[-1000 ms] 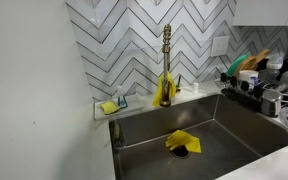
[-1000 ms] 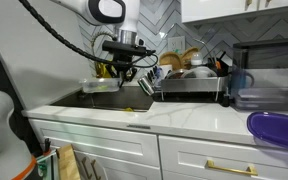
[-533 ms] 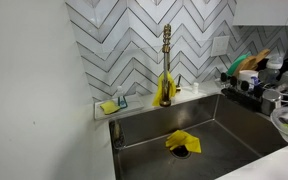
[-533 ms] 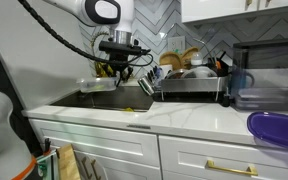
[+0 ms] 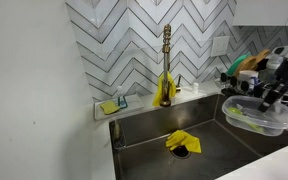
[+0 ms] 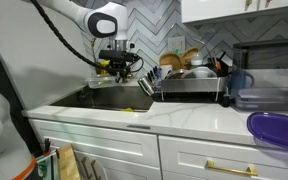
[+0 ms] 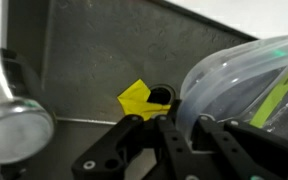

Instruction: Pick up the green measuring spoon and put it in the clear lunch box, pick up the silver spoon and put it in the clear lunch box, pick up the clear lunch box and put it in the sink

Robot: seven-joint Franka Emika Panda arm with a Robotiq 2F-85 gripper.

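My gripper (image 7: 170, 122) is shut on the rim of the clear lunch box (image 7: 246, 85) and holds it in the air above the steel sink (image 7: 94, 60). The green measuring spoon (image 7: 275, 92) lies inside the box. The silver spoon is not distinguishable. In an exterior view the box (image 5: 254, 114) hangs over the right part of the sink basin (image 5: 149, 135) with something green inside it. In the other exterior view the gripper (image 6: 121, 68) is over the sink (image 6: 109, 100).
A yellow cloth (image 5: 181, 141) lies on the drain. A brass faucet (image 5: 166, 65) with a yellow cloth stands behind the sink. A dish rack (image 6: 189, 82) with dishes is next to the sink. A purple lid (image 6: 279, 128) lies on the counter.
The arm has carried the lunch box sideways from the rack side to above the sink; it now shows fully in the sink-side exterior view.
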